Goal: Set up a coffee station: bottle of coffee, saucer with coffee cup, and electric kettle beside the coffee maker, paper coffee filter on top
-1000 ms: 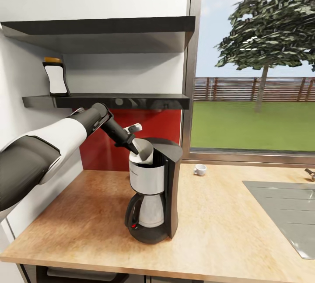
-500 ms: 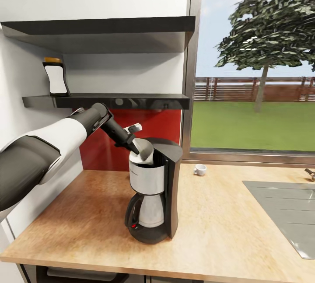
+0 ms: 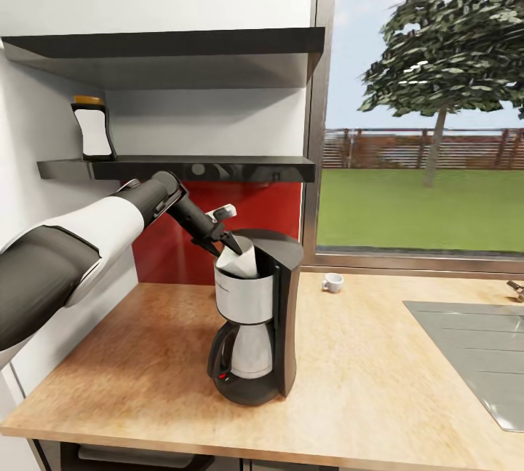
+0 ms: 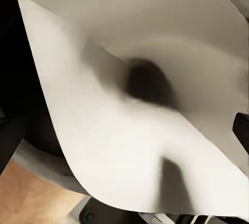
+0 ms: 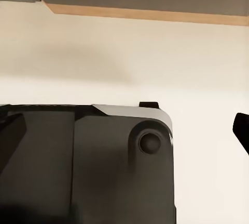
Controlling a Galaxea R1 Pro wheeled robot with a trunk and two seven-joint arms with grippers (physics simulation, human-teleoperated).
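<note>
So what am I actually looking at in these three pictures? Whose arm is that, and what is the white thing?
It is a simulated robot on wheels with two arms, steered by a person. The big picture comes from a camera on its head; the other two come from cameras near each claw. In the head view, the left arm reaches to the coffee maker on the wooden countertop. Its left claw has let go of a white paper coffee filter at the machine's top; the left wrist view shows that filter up close. A small coffee cup sits near the window, and the bottle of coffee stands on the shelf. The right wrist view is hard to make out.
</note>
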